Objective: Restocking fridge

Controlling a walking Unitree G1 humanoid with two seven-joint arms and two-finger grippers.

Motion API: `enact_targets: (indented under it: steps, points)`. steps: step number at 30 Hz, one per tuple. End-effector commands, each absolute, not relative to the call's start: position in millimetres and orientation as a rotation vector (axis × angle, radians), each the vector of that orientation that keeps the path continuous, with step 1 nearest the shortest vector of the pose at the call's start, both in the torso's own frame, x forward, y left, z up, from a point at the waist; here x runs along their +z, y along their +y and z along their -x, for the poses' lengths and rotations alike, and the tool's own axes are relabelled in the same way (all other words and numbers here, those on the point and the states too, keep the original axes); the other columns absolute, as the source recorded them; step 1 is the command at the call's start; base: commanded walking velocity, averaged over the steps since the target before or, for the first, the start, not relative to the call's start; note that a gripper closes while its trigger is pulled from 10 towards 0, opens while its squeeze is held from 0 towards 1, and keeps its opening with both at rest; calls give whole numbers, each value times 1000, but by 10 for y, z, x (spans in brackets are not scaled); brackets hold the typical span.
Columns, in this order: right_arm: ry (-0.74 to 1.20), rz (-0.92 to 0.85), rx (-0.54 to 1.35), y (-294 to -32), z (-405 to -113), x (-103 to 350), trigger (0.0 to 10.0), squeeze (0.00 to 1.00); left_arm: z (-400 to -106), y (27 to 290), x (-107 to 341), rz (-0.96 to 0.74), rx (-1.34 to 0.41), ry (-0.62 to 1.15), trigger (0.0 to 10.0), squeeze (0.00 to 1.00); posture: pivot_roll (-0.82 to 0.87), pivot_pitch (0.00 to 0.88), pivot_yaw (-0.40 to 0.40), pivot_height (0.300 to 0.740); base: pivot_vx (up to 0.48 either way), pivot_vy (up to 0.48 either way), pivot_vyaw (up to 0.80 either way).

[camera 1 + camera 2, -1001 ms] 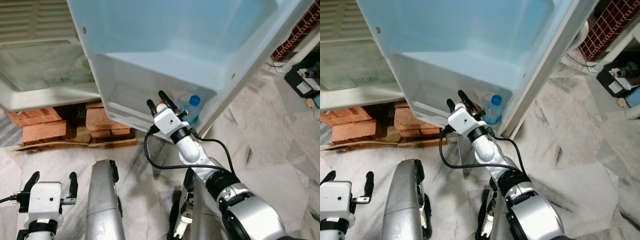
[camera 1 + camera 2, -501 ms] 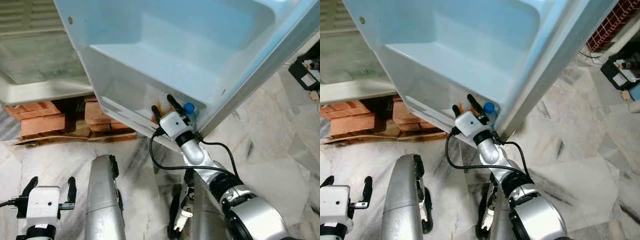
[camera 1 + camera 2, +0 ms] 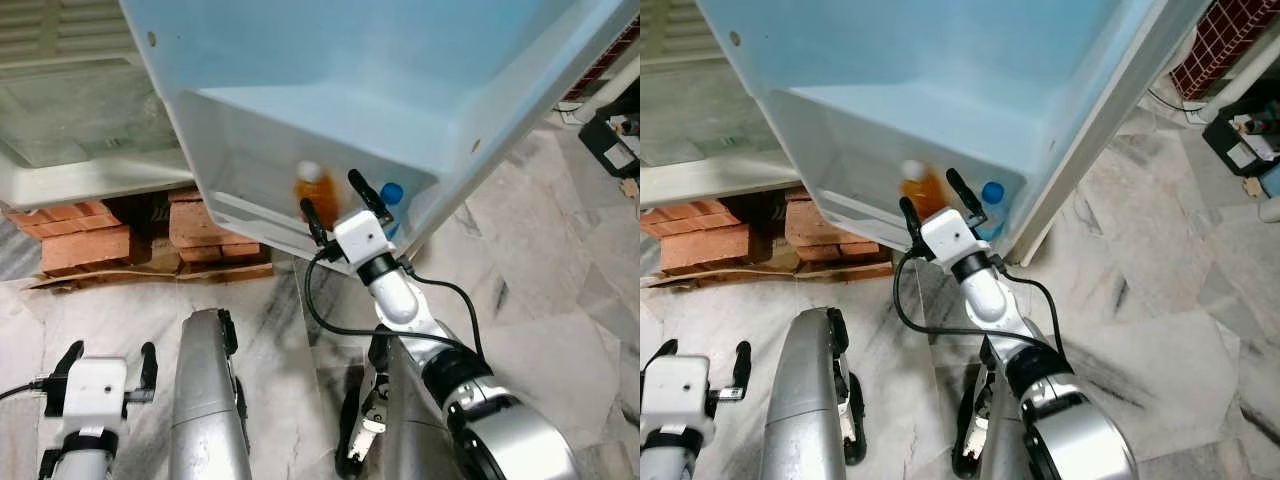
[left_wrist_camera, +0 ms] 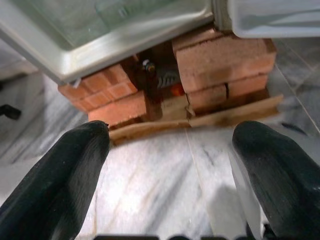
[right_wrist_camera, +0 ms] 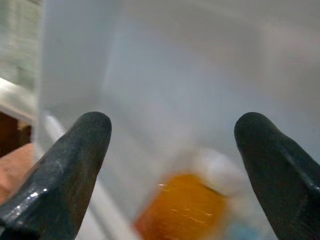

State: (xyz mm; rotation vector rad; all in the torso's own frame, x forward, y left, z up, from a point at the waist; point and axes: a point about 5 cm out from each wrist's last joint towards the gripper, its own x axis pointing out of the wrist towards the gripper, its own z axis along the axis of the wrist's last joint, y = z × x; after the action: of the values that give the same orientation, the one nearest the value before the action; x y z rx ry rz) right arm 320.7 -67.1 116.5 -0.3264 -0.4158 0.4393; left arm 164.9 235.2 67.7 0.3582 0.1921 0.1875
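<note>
**Orange bottle in the fridge door shelf, right gripper open beside it**

The right gripper (image 3: 338, 196) is raised to the front lip of the lowest door shelf (image 3: 250, 215) of the open fridge door (image 3: 400, 70). Its two black fingers stand wide apart and hold nothing. Just beyond the fingertips, inside the shelf, an orange bottle (image 3: 311, 187) with a pale cap appears blurred; the right wrist view shows it between the two fingers but apart from them. To its right in the same shelf stands a clear bottle with a blue cap (image 3: 391, 194), at the shelf's right end near the door's edge.

The left gripper (image 3: 104, 363) hangs low at the near left over the marble floor (image 3: 540, 290), its fingers spread apart and empty. The left wrist view looks between them at red bricks (image 4: 220, 65) and a strip of board (image 4: 200, 120) under the fridge body.

The fridge cabinet (image 3: 80, 150) sits at the far left on those bricks. A black cable (image 3: 330, 325) loops along the right forearm. At the far right lies some black equipment (image 3: 612, 140) on the floor.
</note>
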Motion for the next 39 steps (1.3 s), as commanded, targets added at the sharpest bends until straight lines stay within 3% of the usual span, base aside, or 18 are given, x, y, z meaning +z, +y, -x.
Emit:
enact_targets:
  steps: [1,11,19,20,26,33,39]
  points:
    - [-411,317,446,-745,-3145,1122,10000,1000,-1629,2391,595,-375,200,221,10000,0,154,188,-98,552,0,0,0]
    - [-296,219,392,-1065,-2865,942,10000,1000,-1949,2367,467,-398,156,193,10000,0,118,66,-73,552,0,0,0]
    - [-172,102,283,-1298,-2697,781,10000,1000,-2200,2245,496,-284,81,169,10000,0,97,21,-50,552,0,0,0]
    - [-125,64,266,-1310,-2711,762,10000,12,-2242,2228,515,-252,66,161,10000,0,86,11,-46,552,0,0,0]
    - [-141,9,270,-1306,-2738,907,10000,0,-2360,2135,504,-221,39,129,10000,0,67,0,-41,552,0,0,0]
    - [-203,-57,234,-1309,-2804,1219,10000,0,-2362,1978,480,-183,-38,127,10000,0,59,0,-26,596,0,0,0]
    - [-181,-45,243,-1332,-2788,1177,10000,0,-2406,1975,457,-182,-38,127,10000,0,60,0,-36,641,0,0,0]
